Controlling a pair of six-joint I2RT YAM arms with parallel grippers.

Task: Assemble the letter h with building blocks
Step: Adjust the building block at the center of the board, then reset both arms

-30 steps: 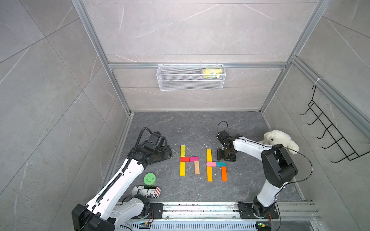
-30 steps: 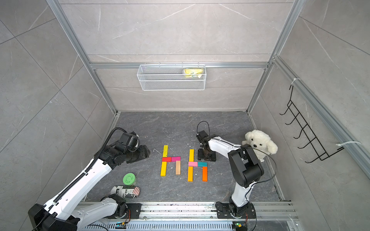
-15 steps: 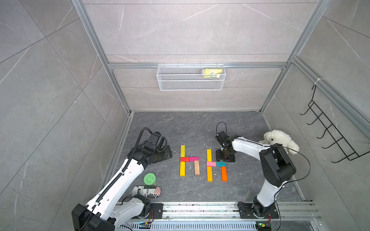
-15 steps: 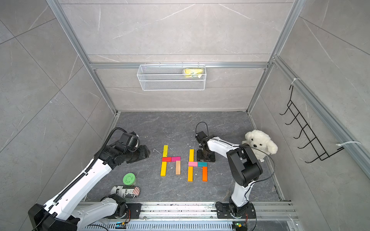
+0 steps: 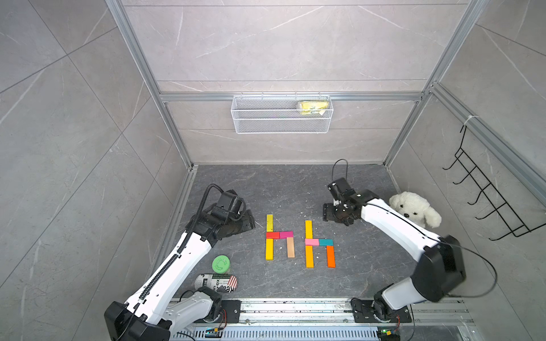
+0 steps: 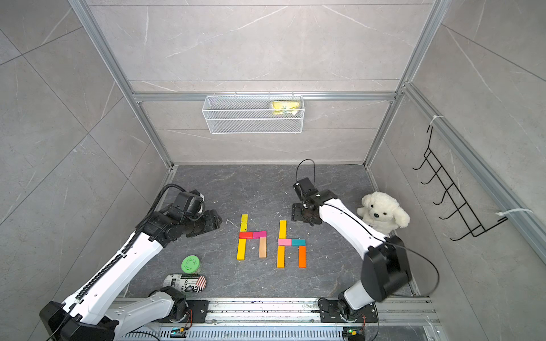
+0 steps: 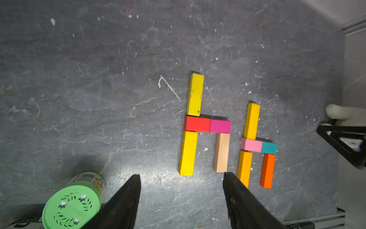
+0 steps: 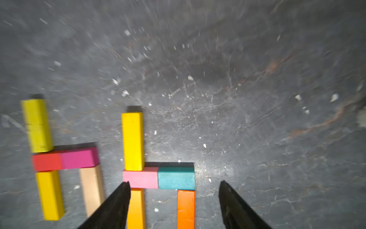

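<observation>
Left gripper (image 7: 180, 174) fingers spread wide, empty. Right gripper (image 8: 174, 182) the same, empty. Neither touches the building blocks (image 5: 286, 234), which lie flat on the floor (image 5: 266, 192) between the arms as two h shapes, pieces butted together. Assembly looks complete. The next move only calls for pulling back without nudging a block.

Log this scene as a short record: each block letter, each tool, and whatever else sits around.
letter by left arm: top yellow block, red block, bottom yellow block form the stem; magenta block bridges; tan block is the leg
letter by right arm: golden block, pink block, amber block form the stem; teal block bridges; orange block is the leg
left tool: open, empty
right tool: open, empty
bystanders: green-lidded jar, printed can, plush dog
back wall: wire basket holding a yellow item
</observation>
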